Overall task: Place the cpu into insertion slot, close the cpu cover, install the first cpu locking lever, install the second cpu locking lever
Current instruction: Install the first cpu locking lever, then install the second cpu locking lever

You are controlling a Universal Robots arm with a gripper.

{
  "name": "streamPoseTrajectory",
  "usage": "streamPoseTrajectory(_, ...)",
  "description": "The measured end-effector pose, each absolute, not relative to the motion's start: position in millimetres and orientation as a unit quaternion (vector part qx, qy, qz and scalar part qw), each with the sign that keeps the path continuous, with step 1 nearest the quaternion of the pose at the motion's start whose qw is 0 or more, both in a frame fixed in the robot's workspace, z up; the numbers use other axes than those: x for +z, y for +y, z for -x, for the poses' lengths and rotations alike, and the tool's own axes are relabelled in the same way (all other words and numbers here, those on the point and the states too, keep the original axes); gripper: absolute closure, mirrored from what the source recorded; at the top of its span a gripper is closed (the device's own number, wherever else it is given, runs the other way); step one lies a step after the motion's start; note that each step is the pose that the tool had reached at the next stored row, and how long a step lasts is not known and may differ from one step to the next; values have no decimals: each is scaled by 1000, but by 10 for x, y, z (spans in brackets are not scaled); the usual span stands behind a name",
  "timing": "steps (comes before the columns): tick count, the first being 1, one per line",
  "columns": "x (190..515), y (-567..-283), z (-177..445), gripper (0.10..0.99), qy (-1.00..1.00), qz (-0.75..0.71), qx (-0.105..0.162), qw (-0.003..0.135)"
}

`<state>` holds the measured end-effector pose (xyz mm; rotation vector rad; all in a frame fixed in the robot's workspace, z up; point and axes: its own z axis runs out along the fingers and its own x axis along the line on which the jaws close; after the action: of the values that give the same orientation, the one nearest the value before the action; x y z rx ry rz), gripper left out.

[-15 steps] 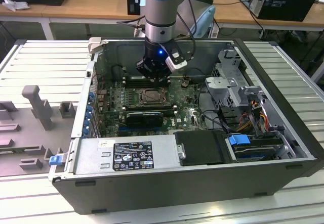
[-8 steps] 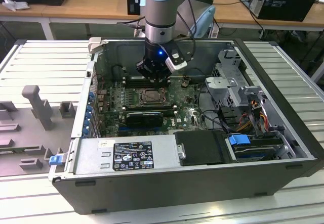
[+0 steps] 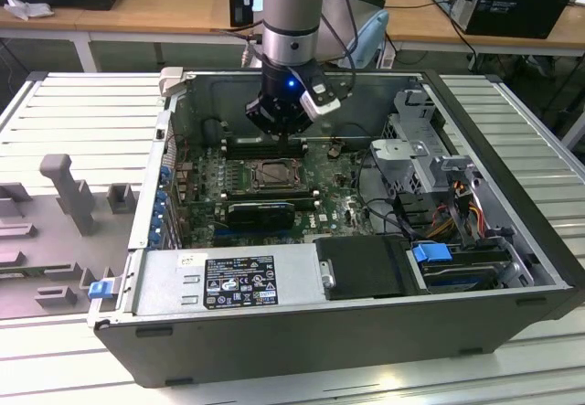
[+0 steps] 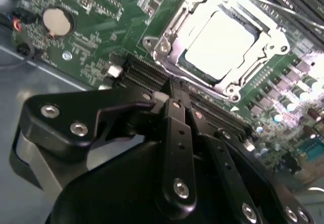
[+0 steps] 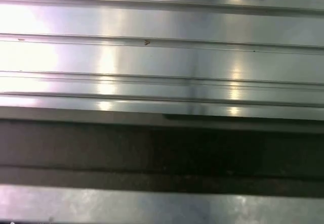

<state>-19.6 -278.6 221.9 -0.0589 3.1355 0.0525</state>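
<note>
The cpu [image 4: 220, 44] shows its pale face inside the insertion slot [image 3: 274, 175] on the green motherboard. The silvery cpu cover [image 4: 164, 47] lies flat around it as a frame, and the chip shows through its window. In the exterior view my gripper [image 3: 285, 133] hangs inside the open computer case, just behind the slot, above the long black memory slots [image 3: 260, 144]. In the second wrist view its black fingers [image 4: 172, 113] meet at the tips with nothing between them, and the gripper [image 4: 174, 96] stands a short way off the cover's edge. I cannot make out the locking levers.
A black card [image 3: 260, 213] and the grey power supply [image 3: 228, 282] lie in front of the slot. A drive cage with cables [image 3: 430, 163] stands at the exterior view's right. A coin battery [image 4: 56, 21] sits on the board. Grey fixtures [image 3: 64, 186] stand on the ribbed table [image 5: 162, 57].
</note>
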Motion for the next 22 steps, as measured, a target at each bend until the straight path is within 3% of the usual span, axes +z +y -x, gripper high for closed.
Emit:
streamPoseTrajectory(16, 2221, -2907, 196, 980, 1000, 19, 17, 3)
streamPoseTrajectory(22, 2453, -2923, 195, 980, 1000, 19, 17, 3)
